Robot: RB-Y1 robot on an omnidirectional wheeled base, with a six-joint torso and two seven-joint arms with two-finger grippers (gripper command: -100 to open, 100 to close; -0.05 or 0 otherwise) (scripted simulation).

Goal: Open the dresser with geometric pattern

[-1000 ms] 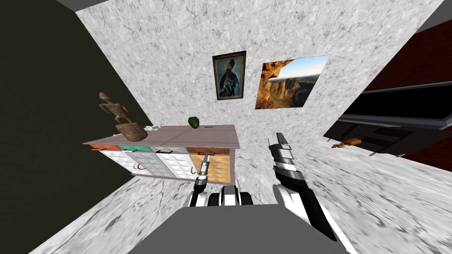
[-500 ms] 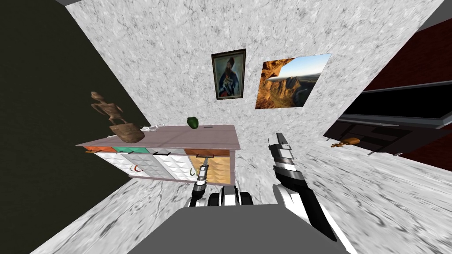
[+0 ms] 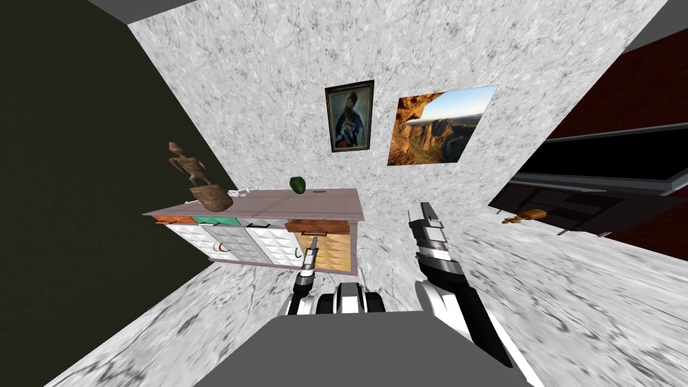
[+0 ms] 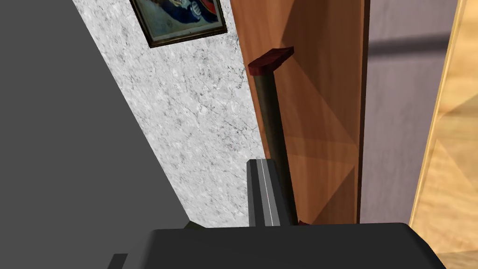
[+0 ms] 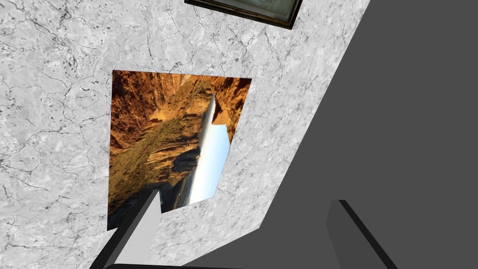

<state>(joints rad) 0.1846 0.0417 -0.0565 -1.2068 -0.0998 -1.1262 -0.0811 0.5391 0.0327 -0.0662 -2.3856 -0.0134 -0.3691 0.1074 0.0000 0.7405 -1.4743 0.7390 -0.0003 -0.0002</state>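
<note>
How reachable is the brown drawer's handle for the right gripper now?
Probably not readily. The right gripper is open, pointing at the wall, off to the right of the dresser, and the left gripper sits against the handle, crowding it.

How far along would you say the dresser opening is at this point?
Done: the brown top drawer of the geometric-fronted dresser looks slightly out. In hand: the left gripper, fingers shut, lies against its dark bar handle. Left: pulling it fully open.
</note>
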